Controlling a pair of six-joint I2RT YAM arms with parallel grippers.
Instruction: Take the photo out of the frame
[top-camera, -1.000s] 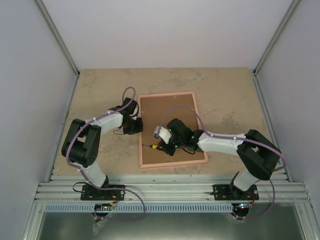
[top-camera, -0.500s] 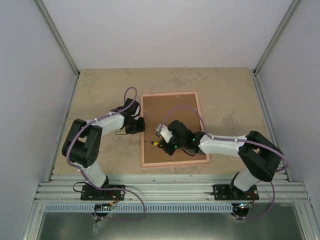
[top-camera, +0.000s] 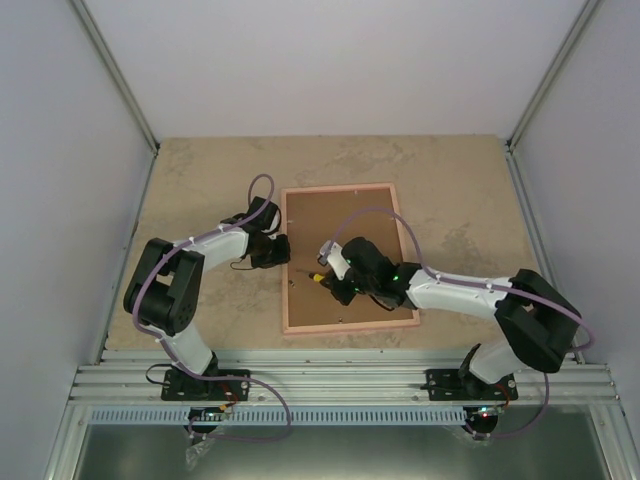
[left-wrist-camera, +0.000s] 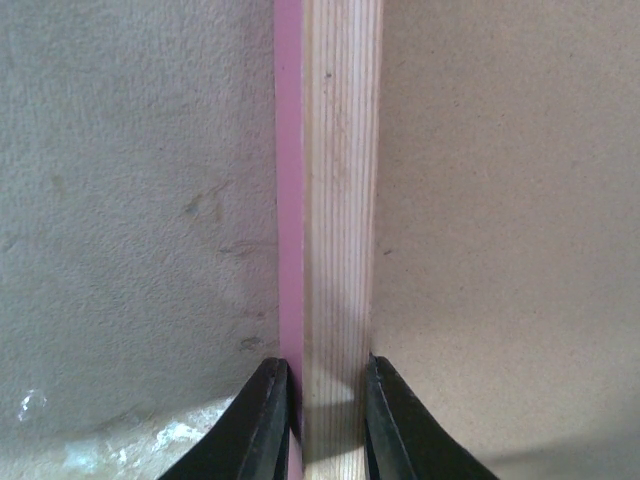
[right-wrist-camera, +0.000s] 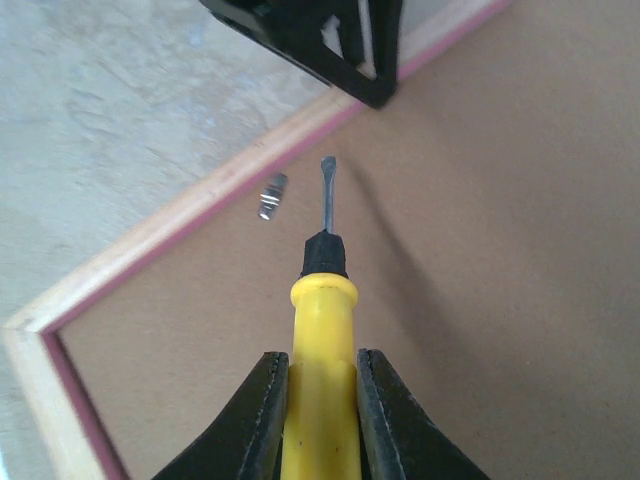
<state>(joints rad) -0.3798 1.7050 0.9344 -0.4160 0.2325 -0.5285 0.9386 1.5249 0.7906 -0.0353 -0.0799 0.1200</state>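
The frame (top-camera: 338, 188) lies face down on the table, tan wood rails with a pink edge around a brown backing board (top-camera: 350, 225). The photo is hidden under that board. My left gripper (top-camera: 283, 250) is shut on the frame's left rail (left-wrist-camera: 340, 200), one finger on the pink outer edge and one on the board side. My right gripper (top-camera: 332, 274) is shut on a yellow-handled screwdriver (right-wrist-camera: 322, 330). Its blade points over the board toward the left rail, close to a small metal tab (right-wrist-camera: 271, 196). The left gripper (right-wrist-camera: 330, 45) shows just beyond the blade.
The beige stone-look table (top-camera: 200, 180) extends on all sides of the frame. White walls close it in at the left, right and back. A metal rail (top-camera: 340, 385) carrying both arm bases runs along the near edge.
The frame and my left gripper shifted slightly right early on. My right gripper carried the screwdriver farther from the bases, up along the left part of the board.
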